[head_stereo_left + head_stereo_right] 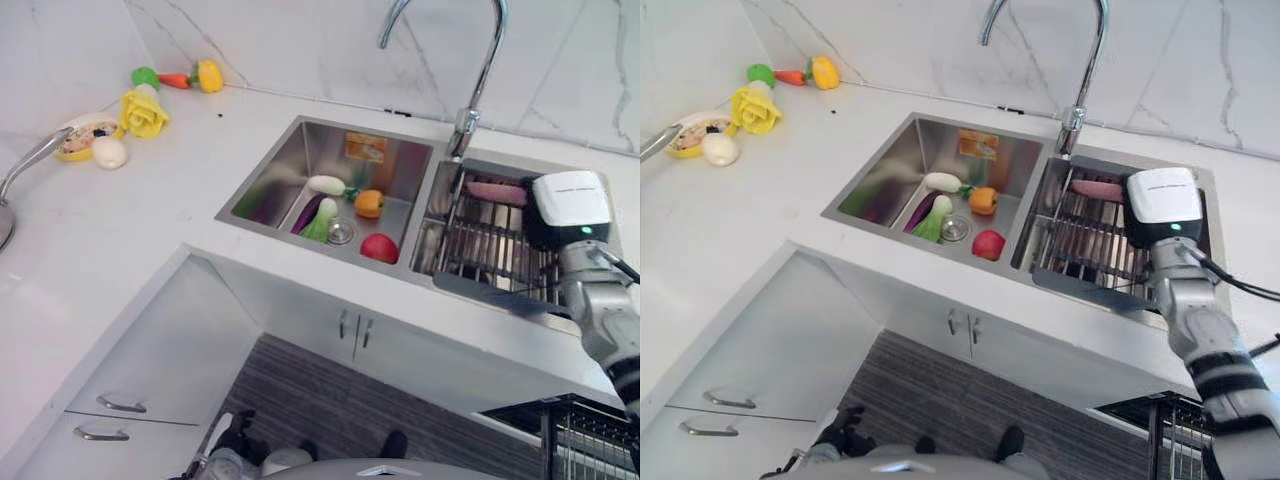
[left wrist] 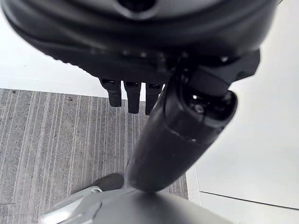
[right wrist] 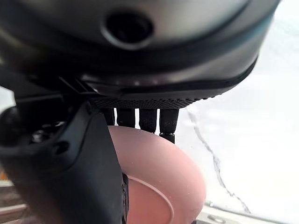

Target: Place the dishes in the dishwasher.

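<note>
Fingers [image 3: 140,120] of the right hand [image 3: 70,154] reach over the back of a pink plate [image 3: 159,177] with the thumb across its front, so the hand pinches the plate; it sits over the drying rack [image 1: 490,245] in the right-hand basin of the sink [image 1: 290,160]. From the head cameras the plate shows as a pink edge [image 1: 1097,188] standing on the rack just left of the white wrist housing, near the foot of the faucet [image 1: 470,110].

Left hand [image 2: 177,135] hangs low over the grey striped floor [image 2: 46,140], fingers straight and thumb loose, holding nothing.

Near side: white cabinet drawers [image 1: 150,380] with metal handles below the counter [image 1: 120,220]. A wire dishwasher rack [image 1: 590,440] shows at the lower right, below the counter edge.

Left basin, farther in: a red apple [image 1: 379,247] near the front wall, an orange pepper [image 1: 368,203], a white radish [image 1: 326,184], a purple eggplant [image 1: 308,212] and a green leafy vegetable [image 1: 322,222] beside the drain.

Far left of the counter: a yellow flower-shaped toy [image 1: 144,113], a white egg-like piece [image 1: 109,152] against a small yellow dish [image 1: 80,135], then a carrot [image 1: 172,80] and a yellow pepper [image 1: 208,75] against the marble wall.
</note>
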